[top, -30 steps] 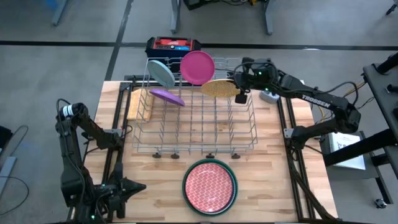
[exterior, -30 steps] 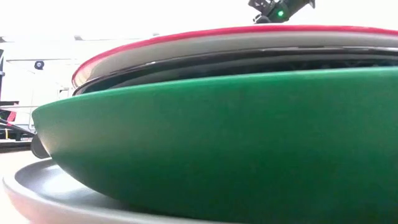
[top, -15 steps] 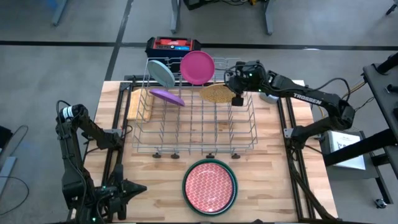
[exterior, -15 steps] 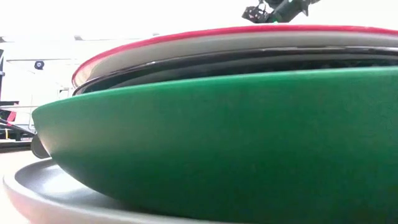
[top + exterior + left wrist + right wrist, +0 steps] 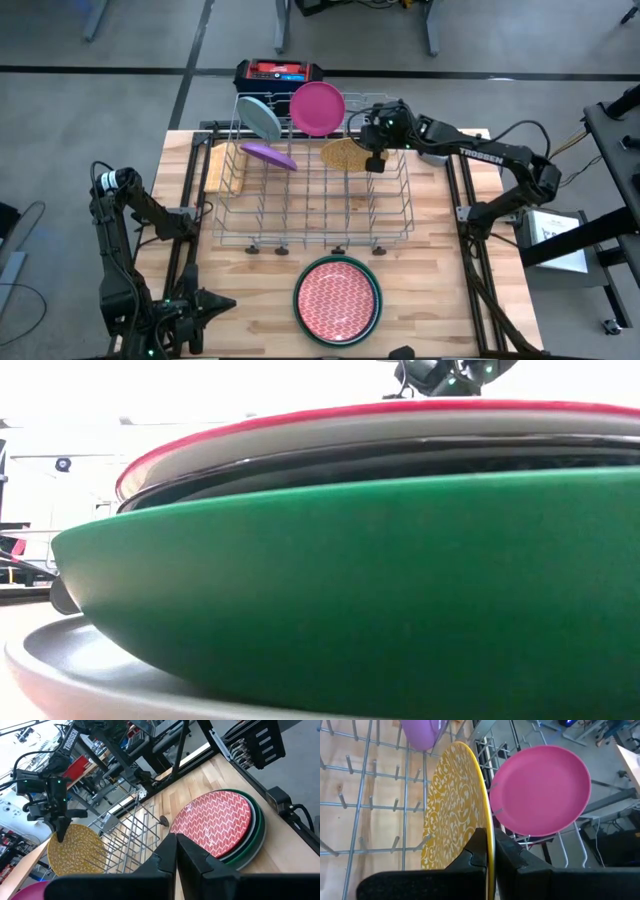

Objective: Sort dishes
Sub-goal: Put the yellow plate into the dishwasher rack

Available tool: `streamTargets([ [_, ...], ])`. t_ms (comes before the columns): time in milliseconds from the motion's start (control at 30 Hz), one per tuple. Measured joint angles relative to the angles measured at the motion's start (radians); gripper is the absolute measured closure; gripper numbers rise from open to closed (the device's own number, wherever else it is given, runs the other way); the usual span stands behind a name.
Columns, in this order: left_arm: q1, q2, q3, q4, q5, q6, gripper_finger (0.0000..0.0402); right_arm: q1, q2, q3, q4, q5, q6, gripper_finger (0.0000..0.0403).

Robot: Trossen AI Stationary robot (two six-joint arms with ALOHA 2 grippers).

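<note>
i have the right gripper (image 5: 372,158) over the far right part of the rack (image 5: 312,200), clamped on the rim of the yellow plate (image 5: 345,153), which it holds on edge above the wires. the pink plate (image 5: 318,107) stands at the rack's far edge, just beside the yellow one; the pale blue plate (image 5: 261,118) and purple plate (image 5: 268,154) sit at the rack's far left. the stack (image 5: 337,298), red-patterned plate on top, lies on the table in front of the rack. the left gripper (image 5: 176,851) waits well off the rack's near left corner, fingers pressed together on nothing.
</note>
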Motion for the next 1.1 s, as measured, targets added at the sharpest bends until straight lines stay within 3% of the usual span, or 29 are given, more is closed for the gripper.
streamTargets([
  [333, 0.0, 0.0, 0.0, 0.002, 0.0, 0.0, 0.0401, -0.022, -0.002, 0.012, -0.016, -0.004, 0.079, 0.0394],
  [800, 0.0, 0.0, 0.0, 0.009, 0.002, -0.003, 0.0401, -0.025, -0.014, 0.022, 0.006, 0.058, 0.108, 0.0301],
  [1100, 0.0, 0.0, 0.0, 0.012, 0.003, -0.003, 0.0401, -0.024, -0.033, 0.044, -0.024, 0.064, 0.124, 0.0262],
])
